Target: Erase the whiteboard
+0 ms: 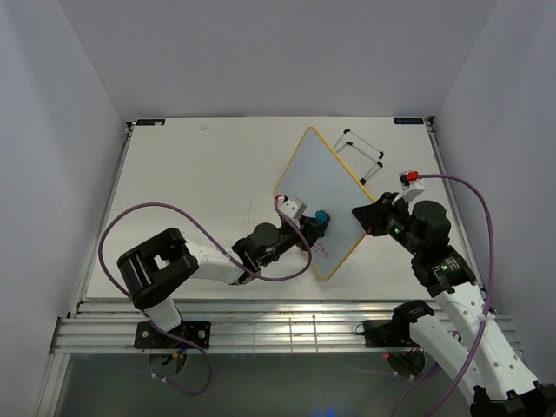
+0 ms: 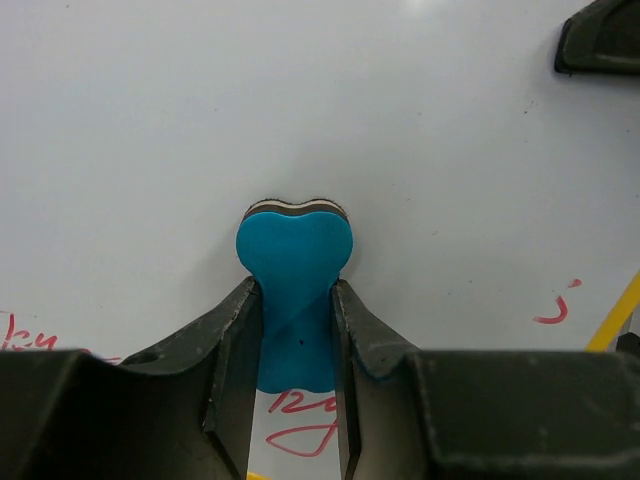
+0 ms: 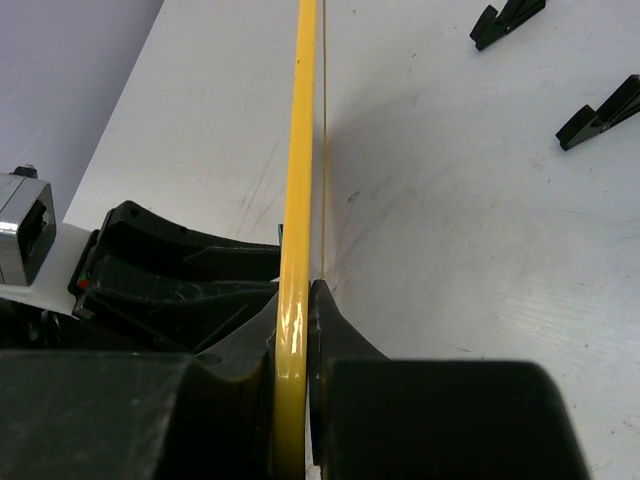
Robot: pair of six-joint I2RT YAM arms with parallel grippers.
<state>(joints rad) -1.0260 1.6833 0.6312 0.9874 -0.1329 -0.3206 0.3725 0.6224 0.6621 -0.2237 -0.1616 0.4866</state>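
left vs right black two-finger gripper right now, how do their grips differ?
1. The left gripper is shut on the blue bone-shaped eraser; the right gripper is shut on the yellow frame of the white rectangular whiteboard.
2. The left gripper sits over the board's face, near red writing; the right gripper sits at the board's edge.
Shared: both are closed on something, and both are at the same whiteboard.

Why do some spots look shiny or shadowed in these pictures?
Top view: the metal rail glints. Left wrist view: the eraser casts a soft shadow on the whiteboard. Right wrist view: a glare streak runs along the yellow frame.
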